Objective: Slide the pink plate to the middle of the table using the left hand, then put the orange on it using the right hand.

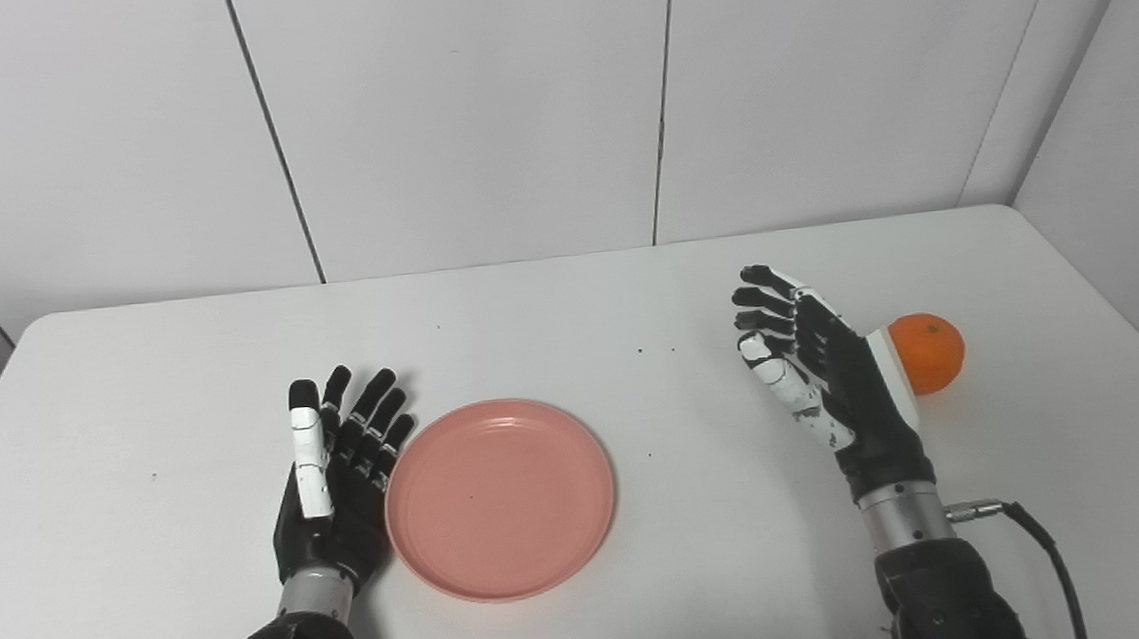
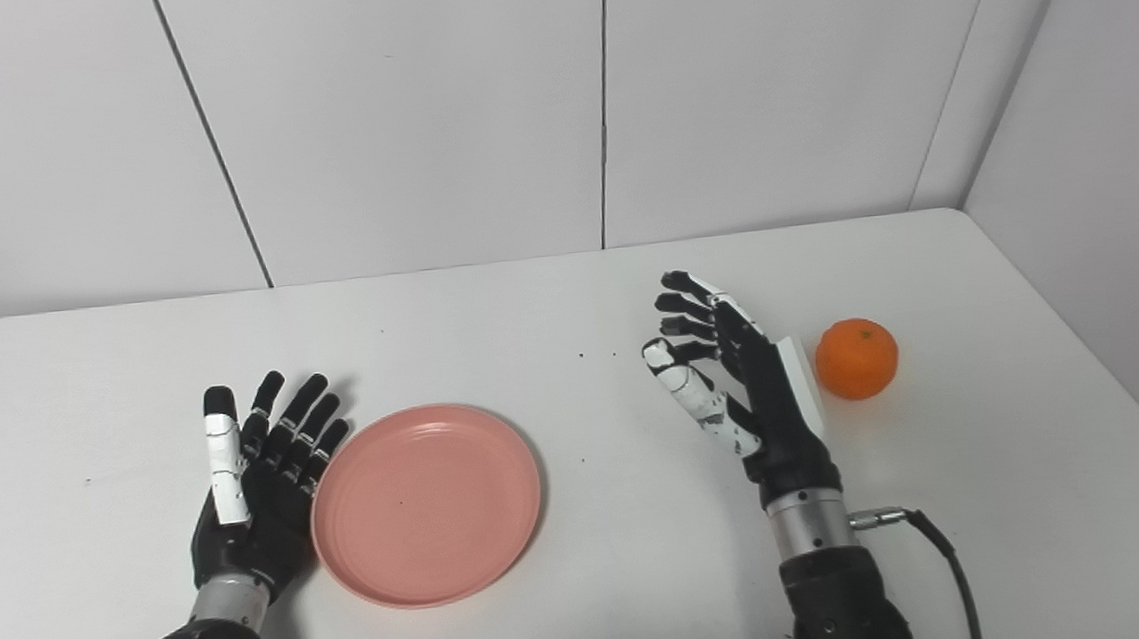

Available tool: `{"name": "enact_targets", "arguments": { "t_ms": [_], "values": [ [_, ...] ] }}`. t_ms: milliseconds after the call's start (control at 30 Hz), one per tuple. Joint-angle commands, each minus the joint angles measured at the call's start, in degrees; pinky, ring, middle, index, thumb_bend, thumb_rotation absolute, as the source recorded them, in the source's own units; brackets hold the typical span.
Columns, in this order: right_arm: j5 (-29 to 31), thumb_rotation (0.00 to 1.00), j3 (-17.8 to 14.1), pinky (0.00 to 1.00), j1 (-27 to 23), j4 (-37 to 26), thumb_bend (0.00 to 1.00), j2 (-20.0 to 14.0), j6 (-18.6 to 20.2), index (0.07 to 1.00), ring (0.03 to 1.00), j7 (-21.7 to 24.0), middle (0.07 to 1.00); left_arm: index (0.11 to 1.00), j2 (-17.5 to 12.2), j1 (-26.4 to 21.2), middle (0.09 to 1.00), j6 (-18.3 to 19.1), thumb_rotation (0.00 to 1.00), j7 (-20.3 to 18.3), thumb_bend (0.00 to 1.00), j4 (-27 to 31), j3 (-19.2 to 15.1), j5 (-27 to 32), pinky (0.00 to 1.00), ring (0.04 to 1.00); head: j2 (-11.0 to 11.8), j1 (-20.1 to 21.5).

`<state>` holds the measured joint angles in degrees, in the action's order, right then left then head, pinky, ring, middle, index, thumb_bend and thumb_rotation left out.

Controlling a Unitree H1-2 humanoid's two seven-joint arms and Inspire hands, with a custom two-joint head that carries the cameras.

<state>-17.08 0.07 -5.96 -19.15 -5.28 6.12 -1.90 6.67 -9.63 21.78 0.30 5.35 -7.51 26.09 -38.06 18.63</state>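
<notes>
The pink plate (image 1: 500, 497) lies flat on the white table (image 1: 568, 300), left of centre and toward the near edge — the left hand (image 1: 332, 476) rests against its left rim, fingers spread, holding nothing. The right hand (image 2: 739, 383) stands edge-up with fingers apart and empty, just left of the orange (image 2: 856, 359) — near the right edge.

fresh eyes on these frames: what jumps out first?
The pink plate stands out most, empty on the white table a little left of centre, with the open left hand lying right against its left rim. Next is the orange near the table's right side, resting on the surface. The open right hand is held palm-inward just to its left, holding nothing.
</notes>
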Motion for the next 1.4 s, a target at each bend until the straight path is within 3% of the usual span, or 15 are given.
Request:
{"name": "enact_targets", "arguments": {
  "t_ms": [0,267,367,567,667,767,933,1367],
  "values": [
    [-3.1,0.86,-0.5,0.6,-3.0,-2.1,0.78,-1.8,0.1,0.793,0.691,-0.4,0.752,0.961,-0.1,-0.7,0.85,0.9,0.77,0.4,0.85,-0.5,-0.2,-0.1,0.92,0.902,0.1,0.0],
    [-15.2,0.9,-1.1,0.68,-7.7,-0.2,0.81,-7.7,2.5,0.781,0.754,-1.1,0.778,0.967,0.0,-0.6,0.853,1.4,0.78,0.5,0.85,-0.1,-0.4,0.3,0.94,0.903,0.0,0.0],
    [-19.7,0.92,-1.3,0.62,-9.6,1.2,0.83,-10.3,2.8,0.764,0.716,-1.0,0.766,0.971,-0.3,-0.5,0.852,1.3,0.78,0.3,0.85,-0.2,-0.1,0.0,0.93,0.9,0.0,0.0],
    [-26.2,0.92,-1.4,0.61,-11.7,4.1,0.82,-14.1,3.3,0.756,0.712,-1.4,0.765,0.98,-0.6,-0.2,0.845,1.3,0.8,-0.1,0.84,0.1,0.3,-0.2,0.92,0.898,-0.1,-0.2],
    [-30.8,0.94,-0.9,0.74,-12.6,6.5,0.82,-16.4,3.1,0.749,0.772,-2.5,0.773,0.976,-0.6,0.0,0.845,1.7,0.79,0.2,0.83,0.4,0.2,0.0,0.9,0.896,-0.1,0.0],
    [-34.2,0.92,-0.3,0.8,-13.4,9.3,0.82,-18.4,2.8,0.746,0.796,-3.2,0.778,0.973,-0.6,0.0,0.836,1.8,0.79,0.1,0.84,0.6,0.1,0.2,0.91,0.891,-0.1,-0.1],
    [-36.9,0.88,0.5,0.79,-14.6,13.6,0.82,-20.7,2.4,0.711,0.779,-4.2,0.763,0.973,-1.0,-0.3,0.831,1.9,0.79,0.0,0.86,0.5,0.1,0.3,0.92,0.881,-0.2,-0.1],
    [-39.7,0.89,2.6,0.77,-14.9,22.7,0.83,-23.9,4.0,0.721,0.761,-4.4,0.767,0.973,-1.3,-0.3,0.818,2.2,0.78,0.1,0.86,0.7,0.4,0.4,0.89,0.872,-0.2,-0.1]
  ]
}}
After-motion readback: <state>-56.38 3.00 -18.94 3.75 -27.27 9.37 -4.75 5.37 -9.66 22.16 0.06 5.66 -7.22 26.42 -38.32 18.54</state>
